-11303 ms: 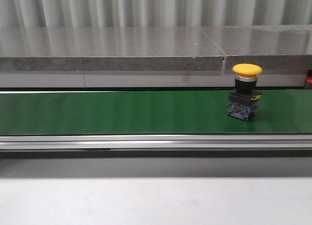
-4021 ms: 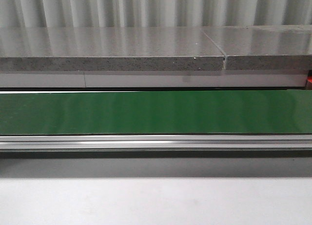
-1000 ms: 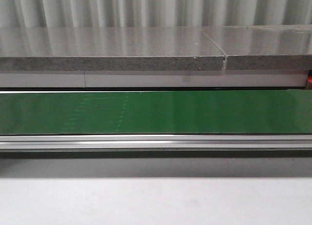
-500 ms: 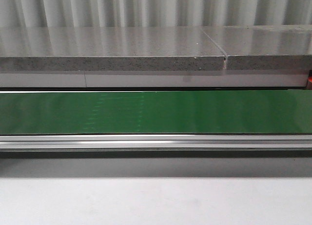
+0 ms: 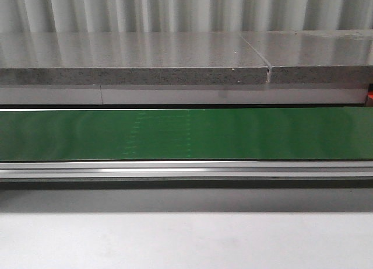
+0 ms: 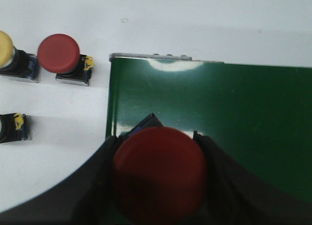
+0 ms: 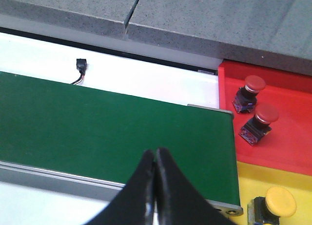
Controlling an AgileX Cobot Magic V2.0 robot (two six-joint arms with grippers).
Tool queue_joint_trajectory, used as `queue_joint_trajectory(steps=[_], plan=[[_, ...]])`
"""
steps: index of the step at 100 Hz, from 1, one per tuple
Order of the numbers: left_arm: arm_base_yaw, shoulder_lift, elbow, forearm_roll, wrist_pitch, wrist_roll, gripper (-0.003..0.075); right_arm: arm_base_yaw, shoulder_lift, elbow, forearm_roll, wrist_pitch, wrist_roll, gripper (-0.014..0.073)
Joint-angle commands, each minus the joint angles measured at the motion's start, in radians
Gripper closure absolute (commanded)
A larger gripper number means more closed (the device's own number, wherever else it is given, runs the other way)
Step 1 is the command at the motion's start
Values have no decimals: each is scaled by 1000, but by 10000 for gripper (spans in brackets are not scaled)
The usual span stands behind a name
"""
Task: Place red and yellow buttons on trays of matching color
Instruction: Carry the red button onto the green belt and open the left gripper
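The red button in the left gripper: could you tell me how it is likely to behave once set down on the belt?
The red button has a wide domed cap over a narrower base, so it looks top-heavy and could tip if nudged high up. The smooth cap may be slippery between the left gripper fingers. The glossy green belt probably gives little grip, so its squarish base may slide.

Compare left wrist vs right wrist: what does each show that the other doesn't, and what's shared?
Left wrist only: the left gripper shut on a red button over the belt's end, plus a loose red button, a yellow button and one more button on the white table.

Right wrist only: the right gripper shut and holding nothing, the red tray with two red buttons, the yellow tray with one yellow button.

Both: the green conveyor belt.
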Motion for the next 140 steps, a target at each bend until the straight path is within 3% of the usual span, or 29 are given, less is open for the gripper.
queue_joint_trajectory(steps=[1,15,78,85,92,109,116,120,140], plan=[[-55,-29,-29,29,-25,4,740,2,1,-22,11,-70,-4,662],[-96,-9,-29,37,-44,4,740,2,1,-22,11,-70,-4,662],[-96,109,-29,38,-53,4,729,2,1,-22,11,-70,-4,662],[-96,109,-34,38,-40,4,673,2,1,-22,11,-70,-4,662],[-96,109,-36,38,-32,4,562,2,1,-22,11,-70,-4,662],[-96,107,-43,38,-20,4,142,2,1,-22,11,-70,-4,662],[-96,103,-52,28,-10,4,26,2,1,-22,11,-70,-4,662],[-96,99,-58,21,2,4,8,2,1,-22,11,-70,-4,662],[-106,32,-80,5,34,4,69,2,1,-22,11,-70,-4,662]])
